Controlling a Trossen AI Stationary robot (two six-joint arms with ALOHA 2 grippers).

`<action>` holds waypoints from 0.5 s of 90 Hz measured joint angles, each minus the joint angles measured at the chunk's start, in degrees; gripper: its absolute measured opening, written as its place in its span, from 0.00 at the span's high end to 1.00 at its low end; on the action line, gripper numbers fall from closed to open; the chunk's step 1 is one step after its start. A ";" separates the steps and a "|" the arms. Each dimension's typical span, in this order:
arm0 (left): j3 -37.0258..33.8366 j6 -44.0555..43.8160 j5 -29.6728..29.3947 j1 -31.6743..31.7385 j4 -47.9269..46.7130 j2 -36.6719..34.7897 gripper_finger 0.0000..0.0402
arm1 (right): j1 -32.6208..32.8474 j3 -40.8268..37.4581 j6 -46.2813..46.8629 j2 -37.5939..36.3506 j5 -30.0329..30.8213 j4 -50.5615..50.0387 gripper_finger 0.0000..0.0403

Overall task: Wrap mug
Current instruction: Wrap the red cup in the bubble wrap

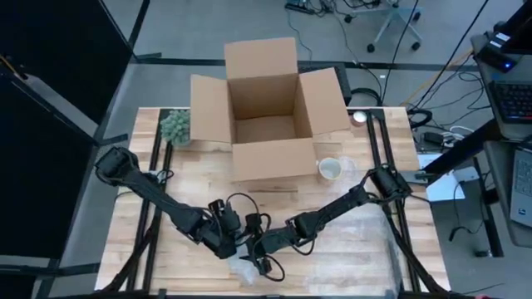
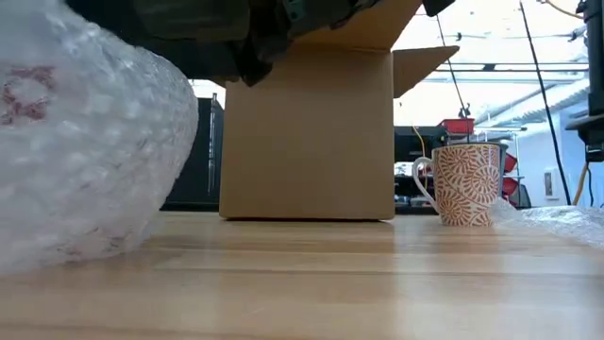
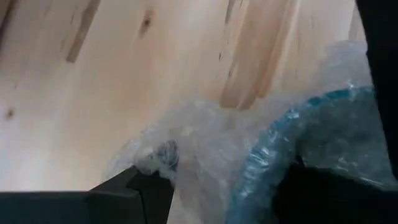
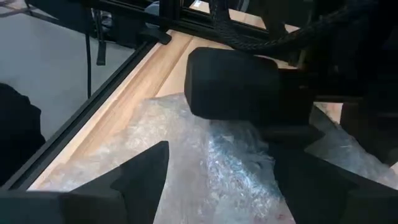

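Meeting low over the near middle of the pale wooden table, both dark arms have their tips at a crumpled sheet of clear bubble wrap. In the left wrist view, the left gripper has its fingers spread, with folds of the plastic bunched between and over them. In its own view, the right gripper shows two dark fingers set apart with the wrap lying between them; whether they actually press it cannot be told. The other arm's dark body sits just beyond, on the same sheet.

In the low view, the wrap rises as a cloudy mound with a faint red mark on it at the near side.

A white ceramic mug with a red leaf pattern stands upright on the table, well apart from both grippers, just beside the front right corner of an open brown cardboard box. From above, the mug looks empty. All four box flaps are folded outward, and its floor shows bare cardboard. A small green leafy plant sits beside the left flap.
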 joint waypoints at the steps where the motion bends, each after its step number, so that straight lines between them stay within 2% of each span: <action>1: 0.00 0.00 0.01 0.00 0.00 0.04 0.49 | 0.01 0.00 0.00 0.00 0.01 0.00 0.35; 25: 2.71 1.20 0.29 -0.05 -3.37 -1.37 0.49 | 0.01 0.00 -0.01 0.00 0.01 -0.02 0.35; 45: 5.93 2.18 0.87 -0.48 -10.06 -6.92 0.49 | -0.04 0.00 0.00 0.02 0.24 -0.13 0.35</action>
